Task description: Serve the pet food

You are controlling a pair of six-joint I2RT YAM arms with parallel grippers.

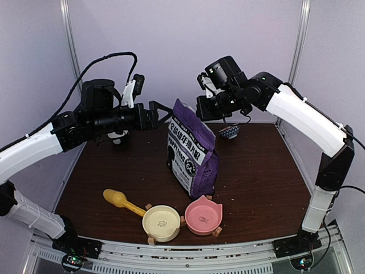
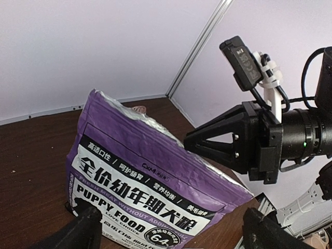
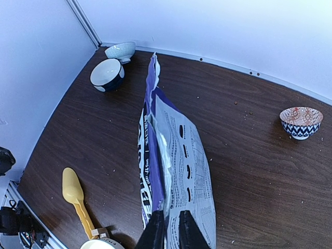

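The purple "PUPPY FOOD" bag [image 1: 191, 154] stands upright mid-table. Its top edge is parted a little, showing silver lining [image 3: 167, 155]. The pet food itself is hidden inside the bag. My right gripper [image 3: 173, 231] comes from above and is slightly open around the bag's top edge; in the top view it [image 1: 201, 111] sits near the middle of that edge. My left gripper [image 1: 164, 112] hovers open just left of the bag's top, touching nothing. In the left wrist view its fingers [image 2: 78, 231] frame the bag's front [image 2: 155, 155].
A yellow scoop [image 1: 117, 198] lies front left, beside a cream bowl [image 1: 161, 221] and a pink bowl [image 1: 203, 215] near the front edge. A patterned bowl [image 1: 229, 132] sits behind the bag at right. Two more bowls [image 3: 107, 74] stand at the back left corner.
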